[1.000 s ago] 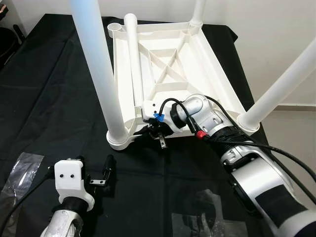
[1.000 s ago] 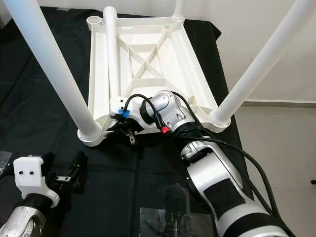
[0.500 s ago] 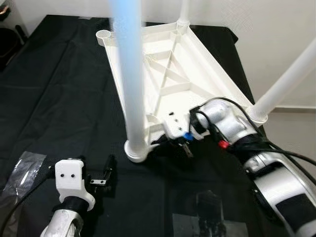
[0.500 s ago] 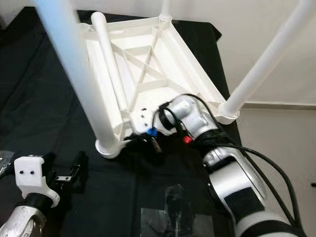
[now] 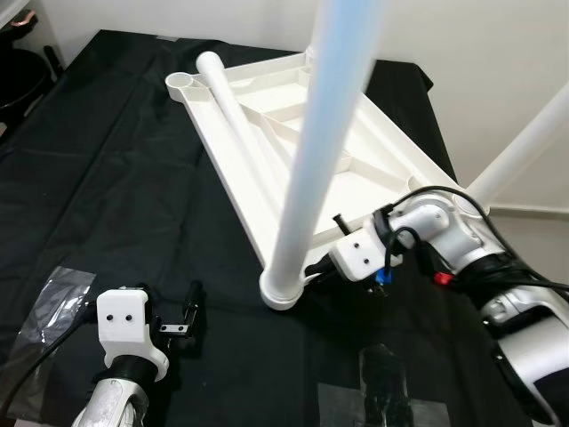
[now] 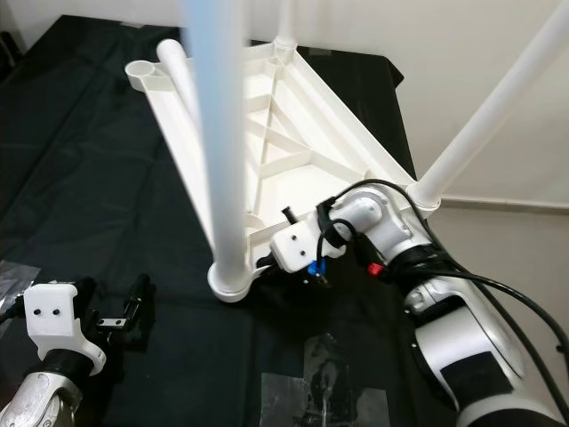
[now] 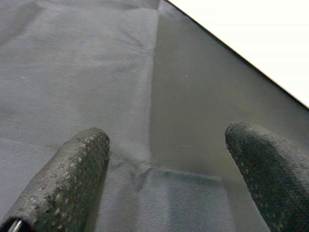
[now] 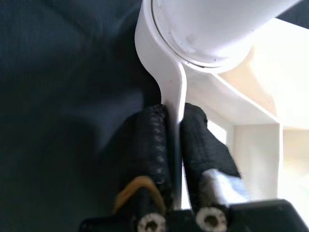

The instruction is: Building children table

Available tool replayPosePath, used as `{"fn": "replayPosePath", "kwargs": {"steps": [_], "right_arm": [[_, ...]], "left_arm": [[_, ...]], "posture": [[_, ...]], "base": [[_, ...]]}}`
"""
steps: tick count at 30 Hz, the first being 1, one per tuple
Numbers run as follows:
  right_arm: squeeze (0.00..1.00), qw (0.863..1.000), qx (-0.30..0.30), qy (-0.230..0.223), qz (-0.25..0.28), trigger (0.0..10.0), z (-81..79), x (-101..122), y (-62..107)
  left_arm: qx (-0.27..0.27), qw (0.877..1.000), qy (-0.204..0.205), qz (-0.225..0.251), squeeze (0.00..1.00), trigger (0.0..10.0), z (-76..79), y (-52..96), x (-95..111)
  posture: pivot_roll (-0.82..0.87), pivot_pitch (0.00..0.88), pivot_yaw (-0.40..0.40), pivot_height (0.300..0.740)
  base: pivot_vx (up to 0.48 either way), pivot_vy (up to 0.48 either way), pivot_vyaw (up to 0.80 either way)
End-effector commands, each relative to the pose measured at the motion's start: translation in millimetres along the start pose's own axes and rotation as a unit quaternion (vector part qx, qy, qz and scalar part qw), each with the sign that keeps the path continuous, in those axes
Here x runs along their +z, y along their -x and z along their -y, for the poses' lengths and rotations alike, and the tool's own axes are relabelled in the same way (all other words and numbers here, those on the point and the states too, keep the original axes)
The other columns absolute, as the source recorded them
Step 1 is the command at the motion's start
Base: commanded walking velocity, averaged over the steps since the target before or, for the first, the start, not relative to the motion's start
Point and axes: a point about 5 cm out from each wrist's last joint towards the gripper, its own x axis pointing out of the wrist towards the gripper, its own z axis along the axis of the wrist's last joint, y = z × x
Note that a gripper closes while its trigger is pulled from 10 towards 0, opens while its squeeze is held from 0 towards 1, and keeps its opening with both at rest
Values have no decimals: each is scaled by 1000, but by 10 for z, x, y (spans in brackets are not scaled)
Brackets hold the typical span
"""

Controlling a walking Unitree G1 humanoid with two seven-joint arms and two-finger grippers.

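Since a second ago the upturned white table top (image 5: 267, 133) has swung round on the black cloth (image 5: 107, 160), its near corner sliding toward the robot's right, so the leg (image 5: 324, 133) socketed in that corner now stands nearer the middle and looks blurred. It lies underside up, ribs showing, with one loose leg (image 5: 233, 107) lying flat inside it along the left rail beside an empty corner socket (image 5: 182, 84). Two more legs stand at the right-hand corners, one at the near right (image 6: 498, 107) and one at the far end (image 6: 286, 22). The right gripper (image 8: 174, 140) is at the near edge, just beside the socketed leg, its two black fingers (image 8: 149, 145) pinched tight on the thin white rim. The left gripper (image 5: 173, 325) hovers low over the cloth, well apart from the table, fingers (image 7: 67, 179) spread wide with nothing between them. Clear plastic bags lie on the cloth near the robot, one at the left (image 5: 53, 298) and one at the front (image 5: 382, 396). No writing or label can be read anywhere.
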Motion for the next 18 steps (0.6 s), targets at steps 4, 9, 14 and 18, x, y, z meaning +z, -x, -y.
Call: {"fn": "replayPosePath", "kwargs": {"steps": [4, 9, 14, 18], "right_arm": [[1000, 994, 54, -87, -34, 10000, -306, -110, -114], [1000, 976, -38, -206, 54, 10000, -256, 18, 71], [1000, 964, -66, -234, 105, 10000, -274, 129, 118], [1000, 932, -122, -280, 194, 10000, -355, 372, 101]], "left_arm": [[4, 1000, -2, -10, 0, 10000, -21, 18, -48], [4, 1000, -1, -10, 0, 10000, -18, 4, -51], [3, 1000, 0, -10, 0, 10000, -23, -8, -55], [0, 1000, 2, -10, 0, 10000, -23, -40, -61]], "posture": [[37, 214, -87, 740], [29, 209, -77, 740], [16, 204, -70, 740], [5, 199, -62, 740]], "base": [[0, 0, 0], [0, 0, 0], [0, 0, 0], [0, 0, 0]]}}
